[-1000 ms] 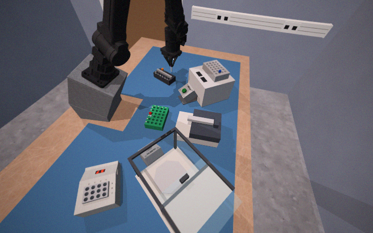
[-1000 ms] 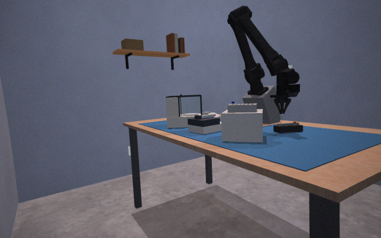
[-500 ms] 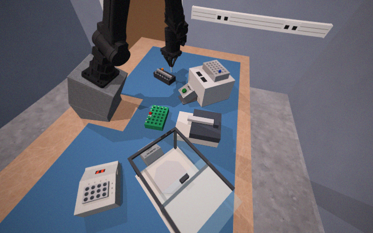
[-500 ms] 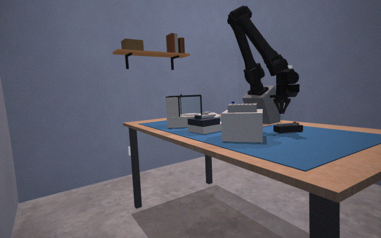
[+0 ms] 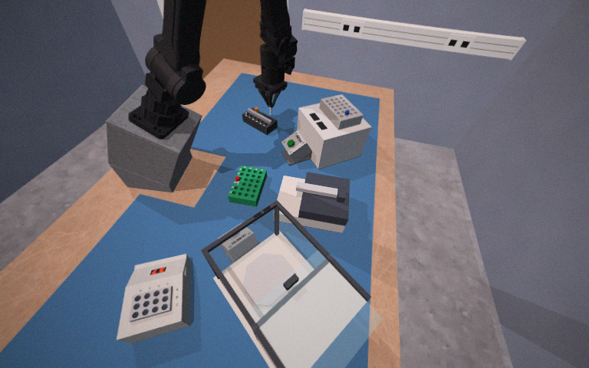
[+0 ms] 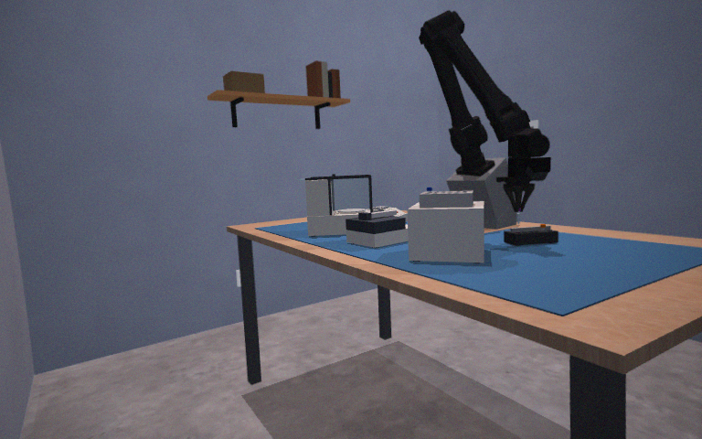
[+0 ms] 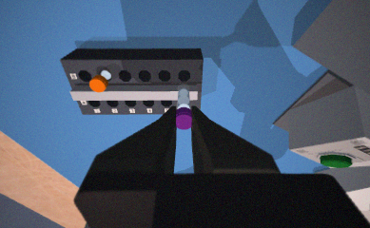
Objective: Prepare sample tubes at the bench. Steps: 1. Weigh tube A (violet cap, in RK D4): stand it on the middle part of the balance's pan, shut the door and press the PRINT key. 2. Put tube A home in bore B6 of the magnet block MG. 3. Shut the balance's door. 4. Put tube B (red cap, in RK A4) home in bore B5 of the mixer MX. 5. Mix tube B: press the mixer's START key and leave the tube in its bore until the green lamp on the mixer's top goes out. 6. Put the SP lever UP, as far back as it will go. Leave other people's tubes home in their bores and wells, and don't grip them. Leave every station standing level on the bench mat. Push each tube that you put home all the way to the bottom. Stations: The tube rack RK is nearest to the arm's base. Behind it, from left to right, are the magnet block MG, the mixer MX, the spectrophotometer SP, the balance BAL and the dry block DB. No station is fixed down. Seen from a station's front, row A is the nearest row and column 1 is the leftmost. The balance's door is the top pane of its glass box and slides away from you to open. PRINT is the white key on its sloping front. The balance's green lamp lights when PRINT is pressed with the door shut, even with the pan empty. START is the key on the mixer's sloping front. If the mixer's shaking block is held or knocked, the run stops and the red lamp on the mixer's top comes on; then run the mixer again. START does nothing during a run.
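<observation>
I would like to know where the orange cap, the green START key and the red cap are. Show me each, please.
Orange cap (image 5: pixel 256 109) (image 6: pixel 542 225) (image 7: pixel 98 84): top, exterior and wrist views, its side.
Green START key (image 5: pixel 291 142) (image 7: pixel 336 161): top and wrist views, its face.
Red cap (image 5: pixel 237 179): top view, its top.

Top and exterior views share the bench from opposite sides.

The gripper (image 5: pixel 271 105) (image 6: pixel 518 208) (image 7: pixel 184 113) is above the magnet block (image 5: pixel 259 121) (image 6: pixel 530 237) (image 7: pixel 134 66), near its right end, with tube A (image 5: pixel 271 111) (image 6: pixel 517 219) (image 7: pixel 184 99) between its fingers. Right of the gripper lie the mixer (image 5: pixel 340 142) (image 6: pixel 446 233) (image 7: pixel 343 119), then the spectrophotometer (image 5: pixel 323 207) (image 6: pixel 377 237), with the balance (image 5: pixel 323 251) (image 6: pixel 324 225) and dry block (image 5: pixel 152 330) farther right. The tube rack (image 5: pixel 244 200), holding tube B (image 5: pixel 237 179), also lies to its right, before the spectrophotometer
</observation>
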Robot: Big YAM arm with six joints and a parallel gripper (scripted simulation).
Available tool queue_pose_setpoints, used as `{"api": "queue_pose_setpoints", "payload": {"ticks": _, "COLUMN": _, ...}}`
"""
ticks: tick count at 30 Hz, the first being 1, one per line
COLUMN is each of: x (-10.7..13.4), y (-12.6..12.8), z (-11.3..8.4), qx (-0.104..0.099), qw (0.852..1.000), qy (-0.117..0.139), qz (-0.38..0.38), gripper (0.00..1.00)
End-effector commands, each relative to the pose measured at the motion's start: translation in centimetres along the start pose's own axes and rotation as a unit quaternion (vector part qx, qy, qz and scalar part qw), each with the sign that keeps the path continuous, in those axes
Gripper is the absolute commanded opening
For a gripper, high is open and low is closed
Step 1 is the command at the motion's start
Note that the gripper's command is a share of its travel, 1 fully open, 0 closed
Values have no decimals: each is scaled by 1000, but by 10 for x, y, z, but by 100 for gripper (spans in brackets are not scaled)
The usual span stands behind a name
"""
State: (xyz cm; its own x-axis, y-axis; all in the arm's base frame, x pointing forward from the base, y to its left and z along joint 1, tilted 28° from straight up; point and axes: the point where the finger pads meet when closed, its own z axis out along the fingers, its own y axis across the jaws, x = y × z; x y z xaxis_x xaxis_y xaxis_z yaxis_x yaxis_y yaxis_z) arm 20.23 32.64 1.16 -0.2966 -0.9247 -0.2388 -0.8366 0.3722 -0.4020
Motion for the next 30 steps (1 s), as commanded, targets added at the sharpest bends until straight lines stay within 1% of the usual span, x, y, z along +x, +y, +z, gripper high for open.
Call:
{"api": "queue_pose_setpoints", "payload": {"ticks": 1, "x": 0, "y": -3, "z": 11, "qx": 0, "qw": 1000, "qy": 0, "qz": -2, "gripper": 9}}
{"api": "queue_pose_setpoints", "payload": {"ticks": 7, "x": 1, "y": -3, "z": 21, "qx": 0, "qw": 1000, "qy": 1, "qz": -2, "gripper": 9}}
{"api": "queue_pose_setpoints", "payload": {"ticks": 9, "x": 1, "y": -3, "z": 21, "qx": 0, "qw": 1000, "qy": 1, "qz": -2, "gripper": 9}}
{"api": "queue_pose_setpoints", "payload": {"ticks": 10, "x": -7, "y": -8, "z": 13, "qx": 2, "qw": 1000, "qy": -15, "qz": 4, "gripper": 9}}
{"api": "queue_pose_setpoints", "payload": {"ticks": 11, "x": -4, "y": -5, "z": 21, "qx": 1, "qw": 1000, "qy": -6, "qz": 1, "gripper": 9}}
{"api": "queue_pose_setpoints", "payload": {"ticks": 14, "x": -4, "y": -4, "z": 28, "qx": 1, "qw": 1000, "qy": -3, "qz": -1, "gripper": 9}}
{"api": "queue_pose_setpoints", "payload": {"ticks": 15, "x": -4, "y": -4, "z": 28, "qx": 1, "qw": 1000, "qy": -3, "qz": -1, "gripper": 9}}
{"api": "queue_pose_setpoints", "payload": {"ticks": 16, "x": -10, "y": -2, "z": 20, "qx": 1, "qw": 1000, "qy": -10, "qz": 0, "gripper": 9}}
{"api": "queue_pose_setpoints", "payload": {"ticks": 19, "x": -11, "y": -8, "z": 20, "qx": 2, "qw": 1000, "qy": -15, "qz": 4, "gripper": 9}}
{"api": "queue_pose_setpoints", "payload": {"ticks": 20, "x": -10, "y": -3, "z": 20, "qx": 1, "qw": 1000, "qy": -10, "qz": 0, "gripper": 9}}
{"api": "queue_pose_setpoints", "payload": {"ticks": 30, "x": -10, "y": -3, "z": 20, "qx": 1, "qw": 1000, "qy": -10, "qz": 0, "gripper": 9}}
